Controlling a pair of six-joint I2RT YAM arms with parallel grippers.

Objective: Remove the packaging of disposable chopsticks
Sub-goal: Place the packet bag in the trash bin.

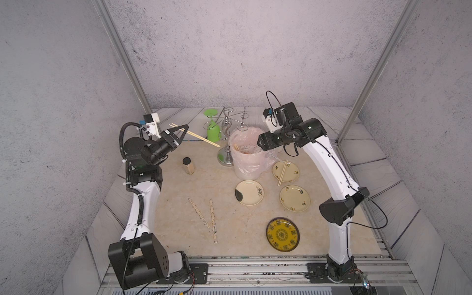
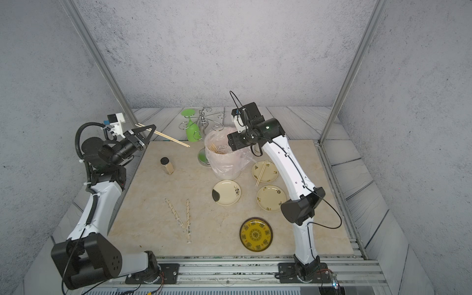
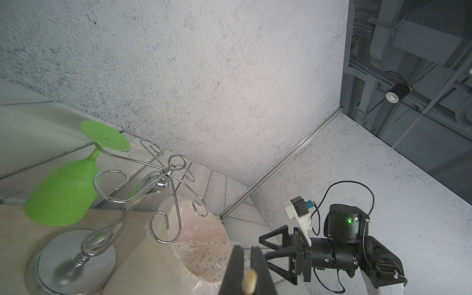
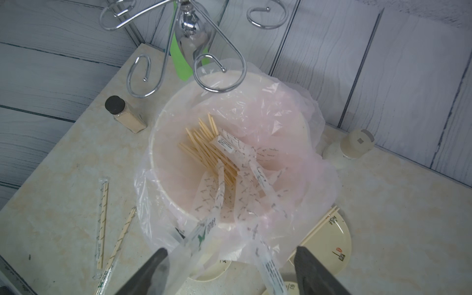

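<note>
Left gripper: my black left gripper (image 1: pixel 184 129) was clenched on a pair of thin bare pale wooden chopsticks (image 1: pixel 204 139), raised above the far left of the beige marbled tabletop (image 1: pixel 178 237). In the left wrist view a stick end (image 3: pixel 249 279) sat pinched between the fingers.
Held pair: it slanted from the gripper to the right and nearer, its free end just left of the chrome wire glass rack (image 1: pixel 224 155).
Right gripper: my black right gripper (image 4: pixel 231 251) hung released, fingers wide apart, over the rim of the white round bin (image 1: pixel 242 171), which was lined with a crinkly pinkish plastic bag (image 4: pixel 306 115).
Packaging at the bin: a long translucent whitish sleeve with green print (image 4: pixel 201 236) lay over that rim between the open fingers. I could not tell whether it touched one.
Bin contents: more empty printed sleeves (image 4: pixel 245 158) lay beside a bundle of bare sticks (image 4: pixel 204 148).
Wrapped pairs: one sleeved pair (image 1: pixel 199 213) and a second sleeved pair (image 1: pixel 212 221) lay on the tabletop, near and left of centre, their near ends close together.
Plates: right of the bin, a cream floral plate (image 1: pixel 292 172) carried an unwrapped pair (image 1: pixel 282 175). Nearer stood a cream plate with a black patch (image 1: pixel 251 196), another cream plate (image 1: pixel 293 200) and a yellow patterned dark-rimmed plate (image 1: pixel 282 234).
Other: an inverted green goblet (image 1: pixel 213 131) hung on the rack, and a small black-capped jar (image 1: pixel 188 167) stood left of the bin.
</note>
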